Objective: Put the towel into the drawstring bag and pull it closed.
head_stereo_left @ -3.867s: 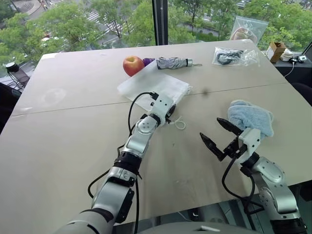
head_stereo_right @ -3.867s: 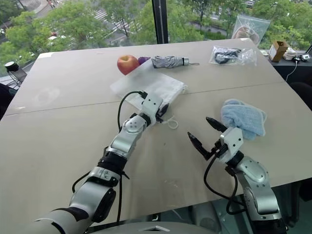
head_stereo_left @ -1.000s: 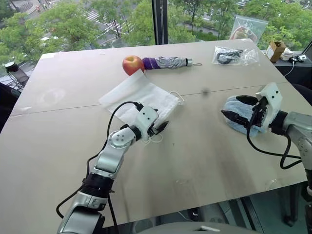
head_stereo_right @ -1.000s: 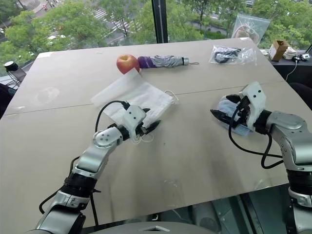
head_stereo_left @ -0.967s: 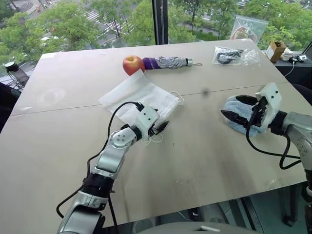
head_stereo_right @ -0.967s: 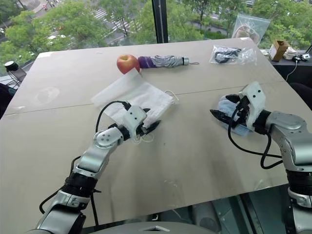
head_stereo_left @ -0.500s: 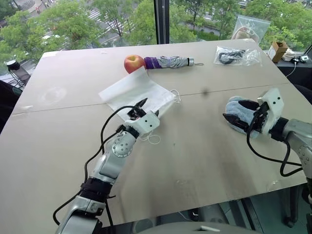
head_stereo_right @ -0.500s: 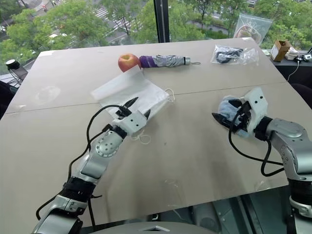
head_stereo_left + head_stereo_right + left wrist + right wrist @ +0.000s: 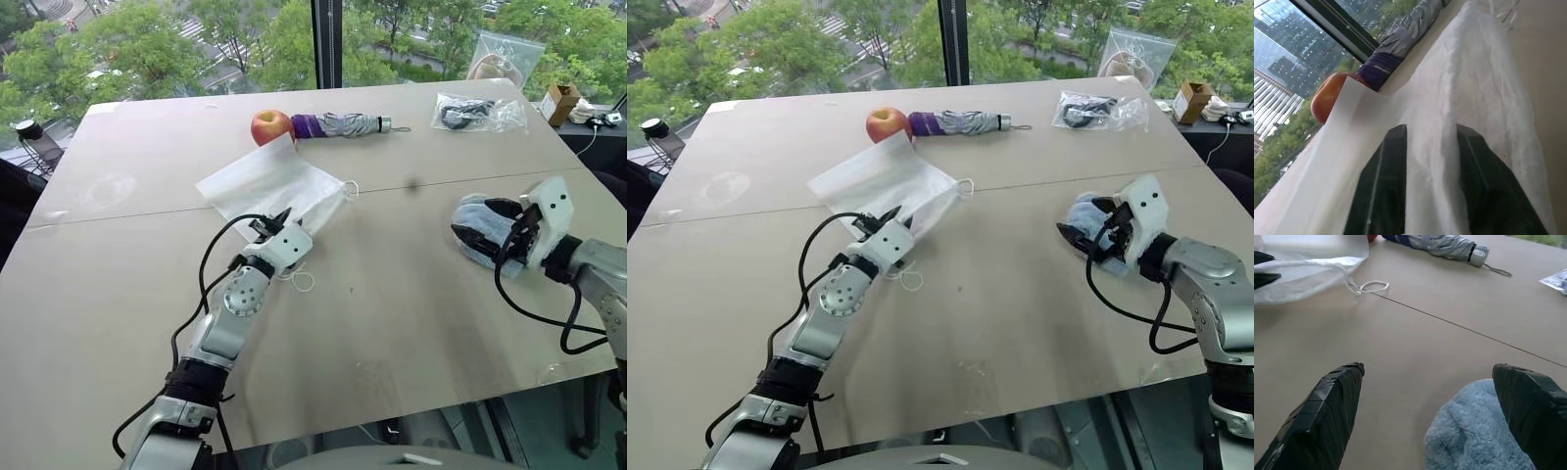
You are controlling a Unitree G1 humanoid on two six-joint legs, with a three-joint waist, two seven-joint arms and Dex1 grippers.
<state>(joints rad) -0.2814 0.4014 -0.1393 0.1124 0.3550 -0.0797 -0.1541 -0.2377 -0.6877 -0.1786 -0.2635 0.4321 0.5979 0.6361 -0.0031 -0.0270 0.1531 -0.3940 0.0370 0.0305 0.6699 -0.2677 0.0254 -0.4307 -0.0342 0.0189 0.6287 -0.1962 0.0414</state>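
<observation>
One towel [image 9: 474,227], one drawstring bag [image 9: 263,183] — one apple [image 9: 271,126].

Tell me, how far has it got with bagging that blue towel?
Early days. The left hand has pinched the edge of the drawstring bag, fabric between its fingers. The right hand is open around the towel, not yet gripping. Lifting the towel, stuffing it in and pulling the cord remain.

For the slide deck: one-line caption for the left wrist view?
Left gripper shut on the drawstring bag, apple and folded umbrella behind.
</observation>
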